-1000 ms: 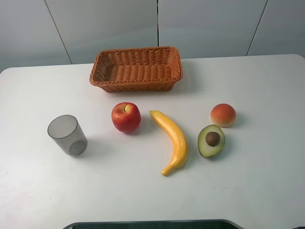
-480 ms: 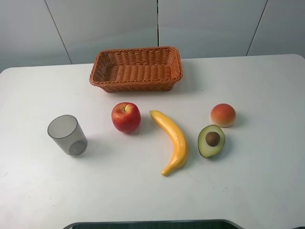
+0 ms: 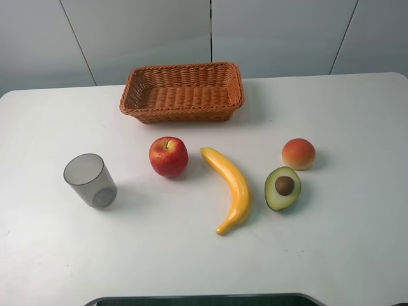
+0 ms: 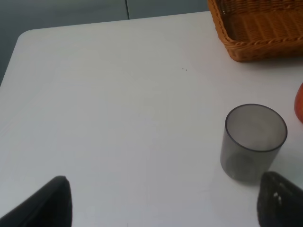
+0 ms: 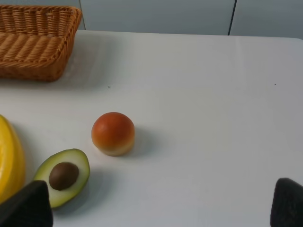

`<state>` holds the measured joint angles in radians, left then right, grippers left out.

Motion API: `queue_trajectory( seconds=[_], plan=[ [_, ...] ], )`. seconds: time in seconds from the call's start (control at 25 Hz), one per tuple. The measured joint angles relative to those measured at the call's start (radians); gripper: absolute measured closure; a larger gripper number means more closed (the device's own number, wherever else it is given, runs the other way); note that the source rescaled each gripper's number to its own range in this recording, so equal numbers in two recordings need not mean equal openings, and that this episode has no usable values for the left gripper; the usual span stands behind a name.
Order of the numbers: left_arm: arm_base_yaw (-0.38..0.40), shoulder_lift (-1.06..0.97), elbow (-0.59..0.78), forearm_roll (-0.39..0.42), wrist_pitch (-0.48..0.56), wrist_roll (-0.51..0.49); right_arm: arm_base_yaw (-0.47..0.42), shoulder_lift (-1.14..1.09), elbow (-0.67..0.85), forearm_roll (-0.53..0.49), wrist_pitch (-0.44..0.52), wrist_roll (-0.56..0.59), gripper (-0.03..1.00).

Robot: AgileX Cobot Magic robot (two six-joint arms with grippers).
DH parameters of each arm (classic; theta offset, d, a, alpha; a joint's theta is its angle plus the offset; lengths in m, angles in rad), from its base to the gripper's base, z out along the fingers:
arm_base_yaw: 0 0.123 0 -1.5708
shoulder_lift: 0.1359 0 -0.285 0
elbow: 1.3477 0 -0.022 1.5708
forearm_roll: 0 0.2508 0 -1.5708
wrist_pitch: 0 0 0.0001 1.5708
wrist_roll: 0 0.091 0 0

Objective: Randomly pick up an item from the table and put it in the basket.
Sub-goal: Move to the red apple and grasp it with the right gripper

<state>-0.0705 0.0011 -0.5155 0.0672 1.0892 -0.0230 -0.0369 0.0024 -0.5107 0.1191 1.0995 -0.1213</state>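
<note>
1. Now, neither arm shows in the high view. The apple [image 3: 168, 156] sits untouched on the counter [image 3: 357, 127], in front of the basket [image 3: 185, 115] and a little apart from it, so you are at the reach-and-grasp step.
2. Use the left pincer [image 4: 163, 203]. Its two dark tips stand wide apart, holding nothing, and its wrist view catches a red sliver of the apple at the frame edge just past the cup [image 3: 90, 180]. The right pincer [image 5: 158, 205] is likewise spread and empty, facing the peach-like fruit [image 3: 298, 153] and the avocado half [image 3: 282, 187], so leave it parked.
3. Bring the left pincer over the apple from above, passing clear of the cup, which looks light enough to tip at a nudge.
4. Set the fingers either side of the apple's widest girth. It is round and glossy, so a grip high on the crown would likely squeeze it out and send it rolling.
5. Mind the banana [image 3: 229, 185] lying close on the apple's other side. Turn the wrist so no finger lands on it.
6. Lift clear of the rim before you travel, since the basket walls are low and the inside is bare and wide.
7. The counter is white, smooth and flat, so a dropped apple could roll far. Behind it stand plain grey wall panels [image 3: 146, 32], and nothing shows overhead.
</note>
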Motion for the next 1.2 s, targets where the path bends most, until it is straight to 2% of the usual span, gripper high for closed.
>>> queue_trajectory(
  seconds=[0.16,0.36,0.52,0.76,0.88,1.2],
  plan=[
    [0.0,0.0,0.0,0.0,0.0,0.0,0.0,0.031,-0.018,0.001,0.036,0.0,-0.03],
    [0.0,0.0,0.0,0.0,0.0,0.0,0.0,0.195,-0.085,0.042,0.055,0.0,-0.03],
    [0.0,0.0,0.0,0.0,0.0,0.0,0.0,0.363,-0.129,0.117,0.055,0.0,-0.03],
    [0.0,0.0,0.0,0.0,0.0,0.0,0.024,0.598,-0.152,0.146,0.016,0.012,-0.03],
    [0.0,-0.001,0.0,0.0,0.0,0.0,0.107,0.701,-0.152,0.137,0.003,0.019,-0.03],
    [0.0,0.0,0.0,0.0,0.0,0.001,0.453,0.986,-0.231,0.098,-0.053,-0.011,-0.03]
  ],
)
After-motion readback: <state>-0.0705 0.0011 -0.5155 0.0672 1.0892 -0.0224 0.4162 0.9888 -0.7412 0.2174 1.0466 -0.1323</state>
